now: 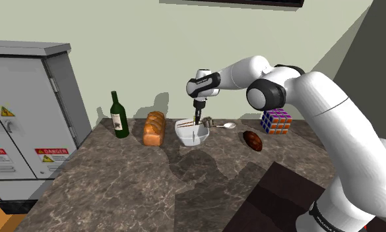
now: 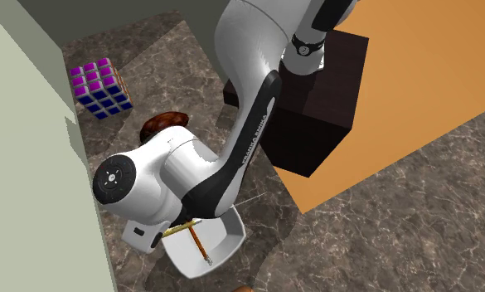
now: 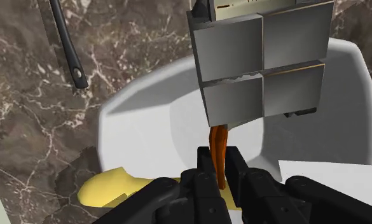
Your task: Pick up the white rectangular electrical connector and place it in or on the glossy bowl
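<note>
Fingers (image 3: 205, 167), 2 and black, closed together on the thin orange-brown stem of the grey-white rectangular connector (image 3: 262, 60), whose block is divided into 4 flat panels. Connector suspended over the inside of the glossy white bowl (image 3: 137, 124); contact between block and bowl cannot be determined. Yellow piece (image 3: 111, 189) at the bowl's rim, close to the fingers. Dark slender handle (image 3: 68, 44) lying on the tabletop just outside the bowl.

Shoulder view: white arm (image 1: 330, 125) reaching to the bowl, which stands on the dark brown marbled tabletop (image 1: 152, 191) near its far edge, by the pale green wall (image 1: 119, 53). Along that far edge toward the shoulder view's left: tan loaf of bread (image 1: 154, 128) just beside the bowl, then dark green bottle (image 1: 119, 115), upright. Toward the right: grey spoon (image 1: 225, 125) near the bowl, dark reddish-brown oval object (image 1: 253, 140), multicoloured puzzle cube (image 1: 276, 121). Grey cabinet (image 1: 26, 118) with warning labels off the tabletop's left edge.

Second exterior view: dark box-shaped stand (image 2: 315, 124) at the tabletop's edge; orange floor (image 2: 431, 99) beyond.
</note>
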